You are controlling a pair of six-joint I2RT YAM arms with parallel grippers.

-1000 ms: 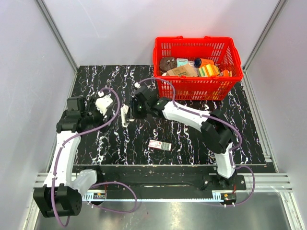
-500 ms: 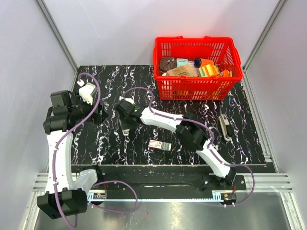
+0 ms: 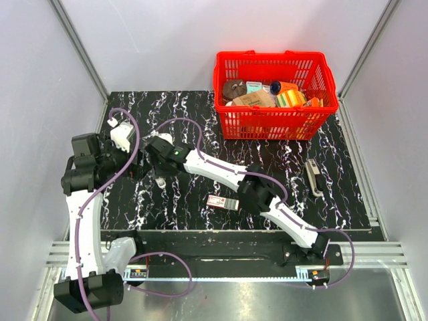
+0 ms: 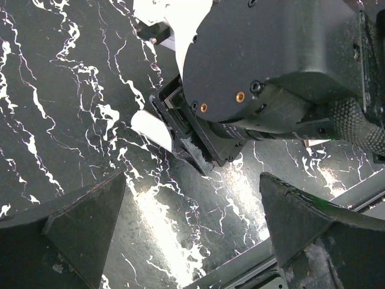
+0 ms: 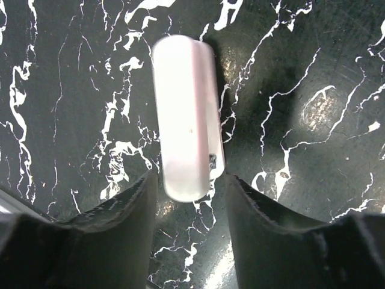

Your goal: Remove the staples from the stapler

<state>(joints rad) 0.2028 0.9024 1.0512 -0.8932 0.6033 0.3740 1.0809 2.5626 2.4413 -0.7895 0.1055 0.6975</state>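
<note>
A small white stapler (image 5: 186, 117) lies on the black marble table. In the top view it (image 3: 160, 180) is at the left of the table. My right gripper (image 5: 187, 180) reaches far left and its fingers press both sides of the stapler's near end; in the top view it (image 3: 160, 170) is just behind the stapler. My left gripper (image 4: 191, 180) is wide open and empty, low over the table, facing the right wrist and a bit of the stapler (image 4: 150, 127). In the top view it (image 3: 137, 166) is just left of the stapler.
A small staple box (image 3: 222, 202) lies near the table's front middle. A grey bar-shaped metal thing (image 3: 312, 176) lies at the right. A red basket (image 3: 267, 124) full of items stands at the back right. The right arm spans the table's middle.
The right arm has swung left and the white stapler has gone left and nearer with it. The left arm drew back to the left. The grey thing at the right became visible.
</note>
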